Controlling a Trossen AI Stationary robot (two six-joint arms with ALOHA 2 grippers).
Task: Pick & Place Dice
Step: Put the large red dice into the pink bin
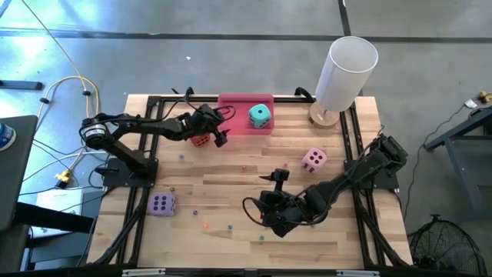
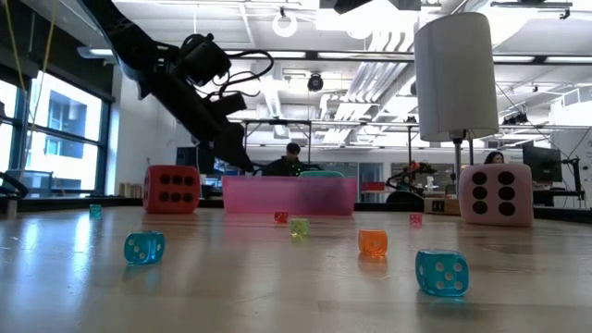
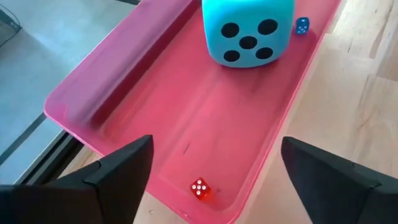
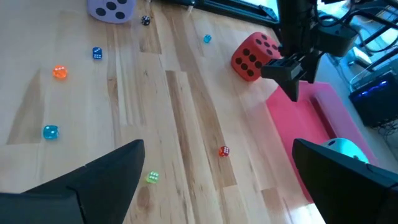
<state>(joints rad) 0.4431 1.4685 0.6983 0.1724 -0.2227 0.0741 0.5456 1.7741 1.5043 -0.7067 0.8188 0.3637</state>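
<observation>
We see a teal die [image 1: 260, 116] resting in the pink tray [image 1: 234, 124] beside two tiny dice, one red [image 3: 199, 189] and one blue [image 3: 301, 25]. On the desk [image 1: 231, 173] lie a red die [image 1: 201, 141] just beside the tray, a pink die [image 1: 313, 160], a purple die [image 1: 162, 205], and scattered tiny coloured dice [image 2: 373, 242].

Pretty sure this is a robotics lab sitting inside a big open-plan office or workshop floor. Exposed ducts and pipes [image 2: 370, 92] are running across the ceiling, ring lights [image 2: 285, 23] are hanging up there, and a person [image 2: 292, 159] is sitting at a desk way behind the left gripper [image 2: 242, 157]. A butcher-block table [image 1: 231, 173] on a black metal frame [image 1: 138, 223] is standing on a bare concrete floor [image 1: 192, 38], with yellow cables [image 1: 65, 85] trailing off past the left arm's base.
</observation>
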